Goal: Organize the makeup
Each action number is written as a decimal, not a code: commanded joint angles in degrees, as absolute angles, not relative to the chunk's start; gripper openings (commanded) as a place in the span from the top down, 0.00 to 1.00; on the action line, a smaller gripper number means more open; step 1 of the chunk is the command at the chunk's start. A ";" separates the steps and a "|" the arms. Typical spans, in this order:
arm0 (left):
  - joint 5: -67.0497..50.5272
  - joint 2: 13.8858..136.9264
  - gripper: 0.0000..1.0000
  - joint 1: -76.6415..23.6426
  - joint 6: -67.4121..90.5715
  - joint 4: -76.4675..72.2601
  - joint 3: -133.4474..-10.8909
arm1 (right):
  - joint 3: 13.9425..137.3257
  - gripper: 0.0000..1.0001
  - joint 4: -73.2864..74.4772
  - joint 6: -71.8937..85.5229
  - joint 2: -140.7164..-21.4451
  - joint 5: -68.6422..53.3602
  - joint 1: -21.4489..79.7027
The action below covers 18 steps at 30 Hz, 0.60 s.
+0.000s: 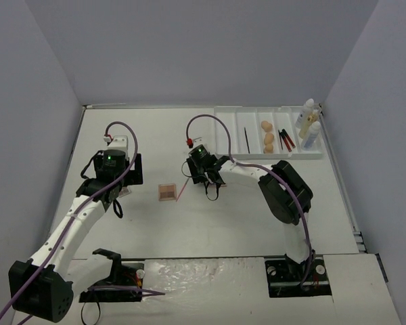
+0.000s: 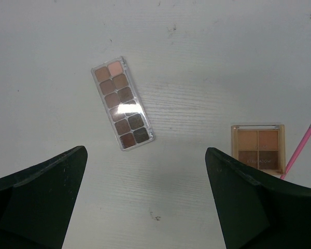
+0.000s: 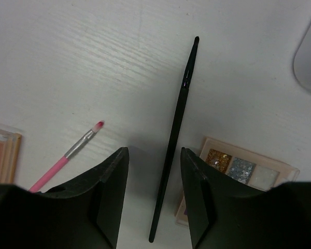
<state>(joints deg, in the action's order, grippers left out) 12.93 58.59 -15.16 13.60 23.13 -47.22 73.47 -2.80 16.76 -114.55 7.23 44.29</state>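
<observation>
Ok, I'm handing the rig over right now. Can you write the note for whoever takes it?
Left pincer: open, empty, above the long palette.
Right pincer: open, straddling the loose black pencil, not closed on it.
Done: the tray holds one pencil, three sponges, lipsticks and bottles.
Left on the table: long palette, square palette, glitter palette, pink brush, loose black pencil.
</observation>
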 commanded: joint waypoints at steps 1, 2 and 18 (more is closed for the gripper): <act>13.15 57.16 0.03 -15.47 13.97 21.53 -49.13 | 74.30 0.61 -4.89 18.02 -116.23 10.35 44.38; 13.22 57.05 0.03 -15.47 13.97 21.57 -49.13 | 74.19 0.62 -4.92 18.06 -116.73 10.58 44.30; 14.06 56.87 0.03 -15.47 13.90 21.71 -49.04 | 75.37 1.00 -4.72 15.14 -111.33 9.85 41.72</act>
<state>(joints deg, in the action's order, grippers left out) 12.97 57.89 -15.16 13.67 23.40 -47.22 73.47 -7.36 17.30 -116.80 9.56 43.91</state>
